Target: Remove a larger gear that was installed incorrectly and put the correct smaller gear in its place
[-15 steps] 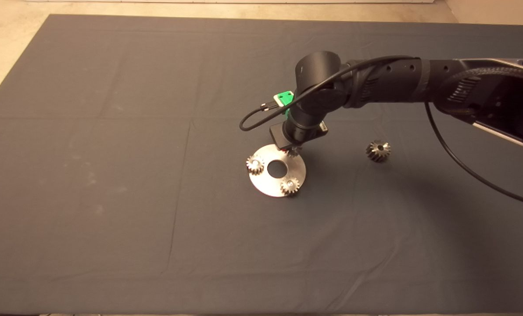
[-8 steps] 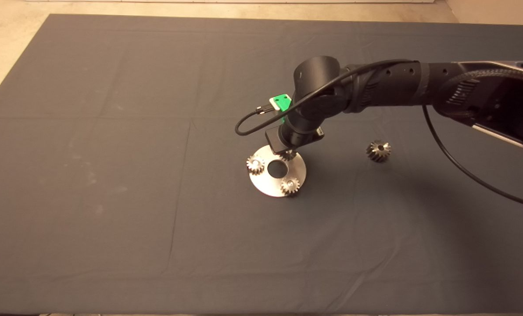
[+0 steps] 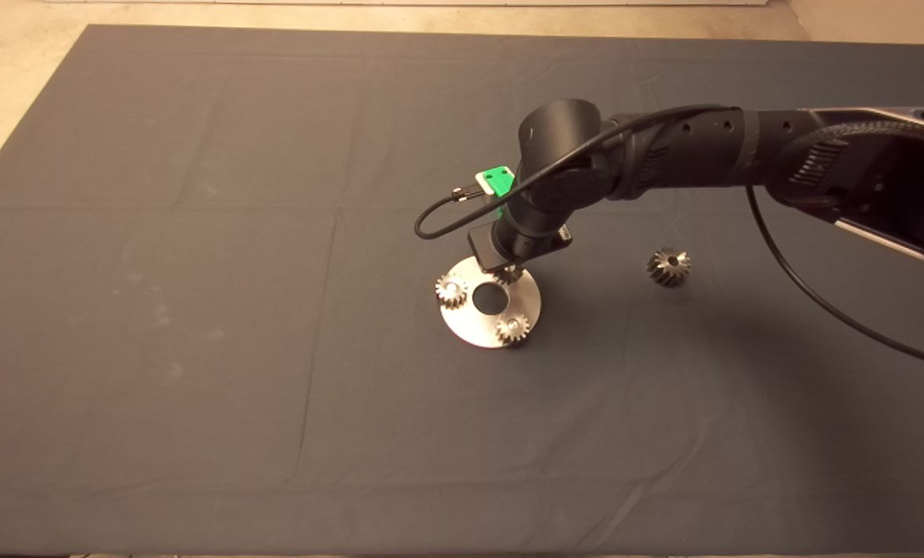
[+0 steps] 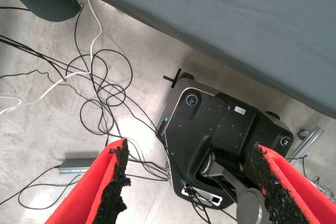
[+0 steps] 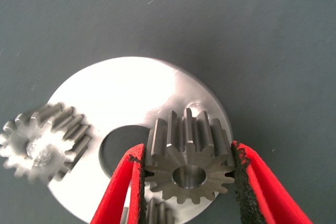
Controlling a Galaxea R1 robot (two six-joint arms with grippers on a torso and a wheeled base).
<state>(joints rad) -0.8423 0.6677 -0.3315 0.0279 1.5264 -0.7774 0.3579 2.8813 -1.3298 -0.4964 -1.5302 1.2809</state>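
My right gripper (image 3: 508, 271) hangs over the far edge of a round steel plate (image 3: 468, 324) in the middle of the mat. In the right wrist view the right gripper (image 5: 188, 153) is shut on the smaller gear (image 5: 188, 165), a dark steel gear with an open bore, both pads pressed on its teeth. It is held over the plate (image 5: 131, 93), beside the plate's centre hole (image 5: 118, 148). The larger gear (image 3: 669, 266) lies alone on the mat, to the right of the plate. My left gripper (image 4: 191, 182) is parked off the mat, open and empty.
Two paler small gears (image 3: 450, 291) (image 3: 512, 328) sit on the plate's left and near edges; one also shows in the right wrist view (image 5: 42, 142). The left wrist view shows the floor with loose cables (image 4: 94, 77) and the robot's base (image 4: 220, 135).
My right gripper with the smaller gear shifted a little to the left over the plate's far edge, then stayed still. The larger gear and the two paler gears have not moved.
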